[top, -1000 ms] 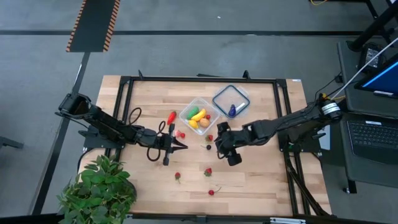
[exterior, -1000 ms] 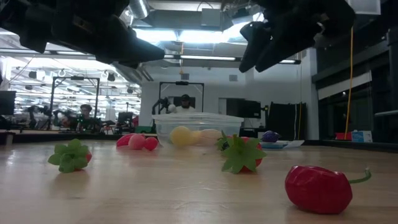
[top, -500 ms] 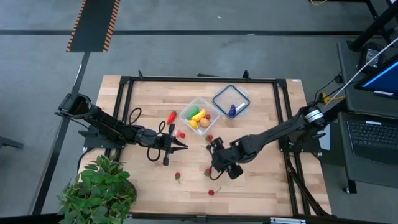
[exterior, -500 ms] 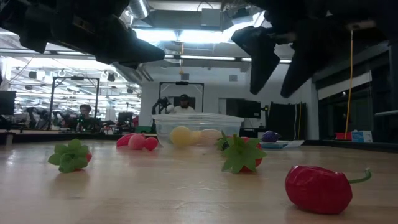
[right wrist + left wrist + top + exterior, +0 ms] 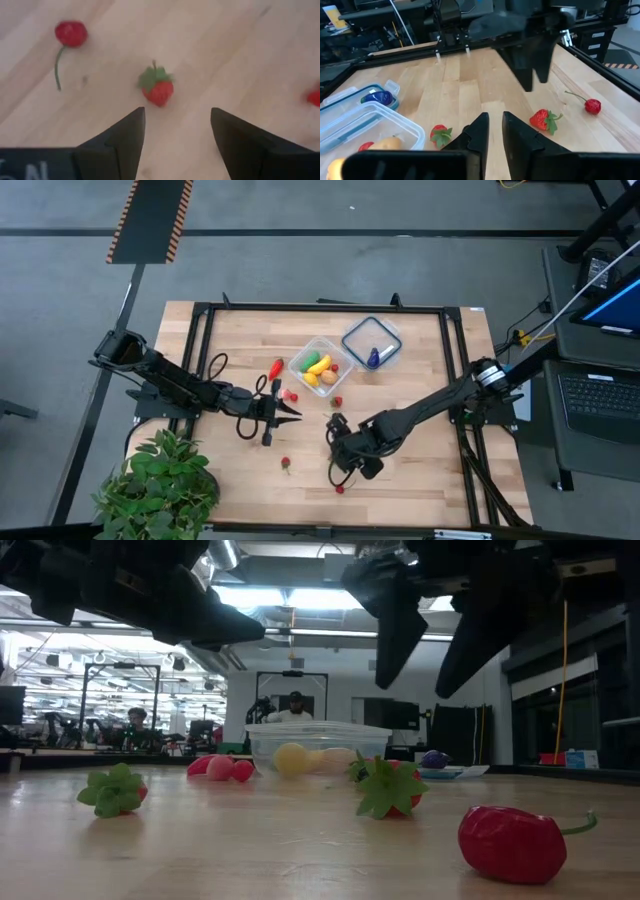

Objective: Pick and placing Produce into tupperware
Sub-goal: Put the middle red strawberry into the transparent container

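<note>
The clear tupperware stands at the table's middle far side with yellow, green and tan produce inside. My right gripper is open and points down above a red strawberry, which lies on the table ahead of its fingers; the low view shows it too. A red cherry with a stem lies nearer the front edge. Another strawberry lies to the left. My left gripper is slightly open and empty, held level left of the middle.
The clear lid with a blue-purple piece on it lies right of the tub. A red pepper and small red pieces lie near the tub. A potted plant stands at the near left corner.
My right gripper has gone toward the table's near edge and to the left, from beside the tub's near side to above the strawberry, and has tipped to point down.
</note>
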